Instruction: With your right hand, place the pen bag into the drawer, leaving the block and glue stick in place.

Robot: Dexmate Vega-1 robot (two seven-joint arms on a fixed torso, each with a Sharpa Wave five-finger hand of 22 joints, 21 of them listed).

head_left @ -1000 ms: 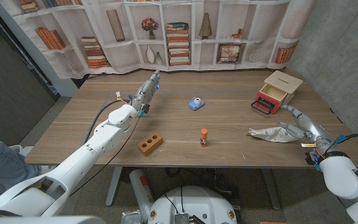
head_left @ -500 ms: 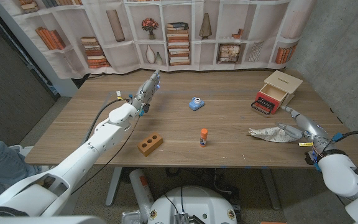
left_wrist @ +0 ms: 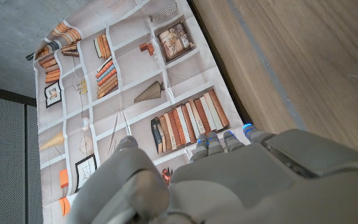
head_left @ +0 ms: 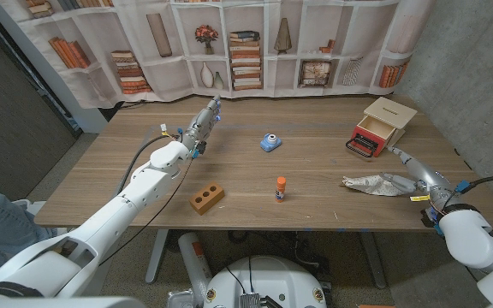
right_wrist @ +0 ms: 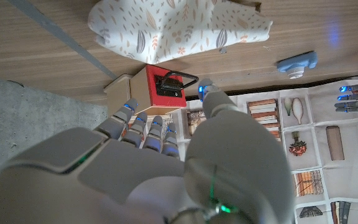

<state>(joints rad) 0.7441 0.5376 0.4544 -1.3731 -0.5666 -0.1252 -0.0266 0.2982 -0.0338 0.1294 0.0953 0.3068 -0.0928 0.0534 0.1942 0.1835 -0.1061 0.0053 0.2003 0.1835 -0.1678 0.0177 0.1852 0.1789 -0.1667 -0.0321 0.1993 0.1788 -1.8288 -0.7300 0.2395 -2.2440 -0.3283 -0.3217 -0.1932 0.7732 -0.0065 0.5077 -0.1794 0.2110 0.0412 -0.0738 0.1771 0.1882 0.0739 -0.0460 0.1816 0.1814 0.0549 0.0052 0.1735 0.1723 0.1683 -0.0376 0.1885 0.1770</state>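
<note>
The pen bag [head_left: 377, 183] is lying crumpled on the wooden surface [head_left: 315, 167] near its right front edge. It is a pale fabric pouch with a leaf print, as the right wrist view [right_wrist: 179, 28] is showing. It is resting outside the drawer, with a strip of bare wood between the two.

The drawer [head_left: 365, 143] is standing pulled out of a small wooden box [head_left: 387, 115] at the right rear of the surface. The drawer is red and is carrying a dark handle on its front, seen in the right wrist view [right_wrist: 166, 86]. Its interior is visible and looks empty.

The right robot hand [head_left: 419, 178] is sitting just beside the right end of the pen bag, fingers apart and reaching toward the drawer. It is gripping nothing; whether a finger is touching the fabric cannot be told.

The left robot hand [head_left: 204, 121] is hovering over the left rear part of the surface, fingers extended close together toward the bookshelf-printed curtain [head_left: 246, 43] and holding nothing. The left wrist view [left_wrist: 229, 180] is showing its palm side.

The block [head_left: 206, 198], a brown brick with holes in its top, is lying near the front edge. The glue stick [head_left: 281, 190] is standing upright to its right, orange cap uppermost. A small blue object [head_left: 270, 143] is resting further back, near the middle.
</note>
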